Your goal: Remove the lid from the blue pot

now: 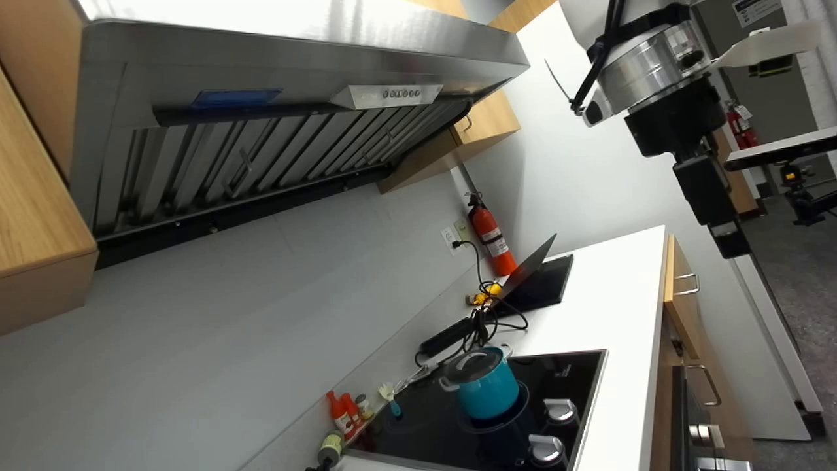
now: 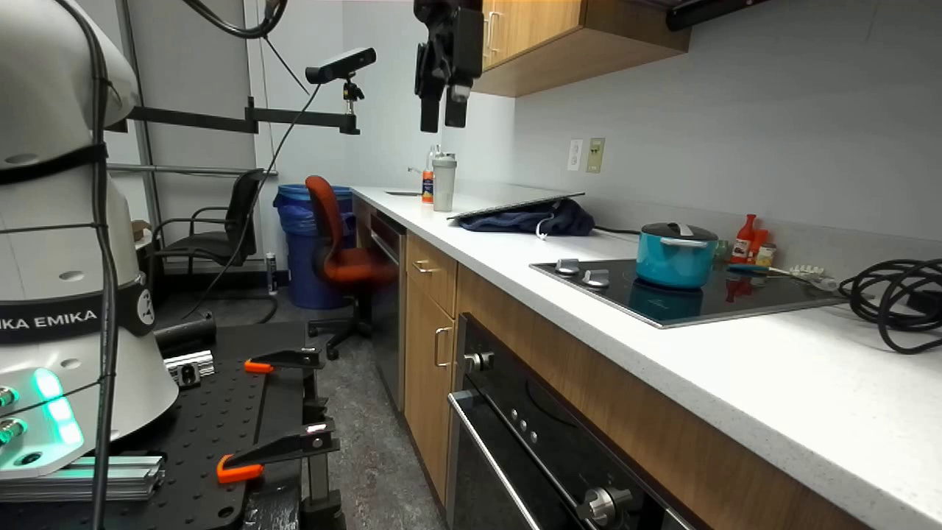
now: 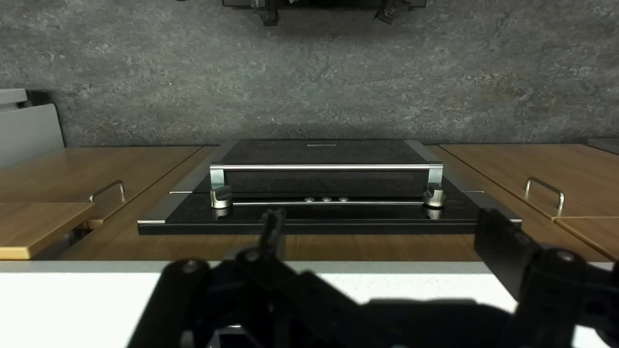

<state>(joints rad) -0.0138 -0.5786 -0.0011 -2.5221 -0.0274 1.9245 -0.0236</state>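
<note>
Nearby, in an exterior view, we see the counter (image 2: 773,383) with a coil of cable (image 2: 879,294) on top and the oven (image 2: 530,401) below. Farther in, the gripper (image 2: 443,126) hangs in the air, higher than the counter and well apart from the pot (image 2: 671,261); in the wrist view we find its fingers (image 3: 505,256) spread wide. The pot stands upright on the hob (image 2: 736,309), near two knobs (image 2: 567,266), and in both exterior views we see the lid (image 2: 666,231) on it. Past it, by the wall (image 2: 795,132), we make out bottles (image 2: 742,243); farther off, a cup (image 2: 444,184), an orange chair (image 2: 346,269) and, behind it, a bin (image 2: 300,261).
</note>
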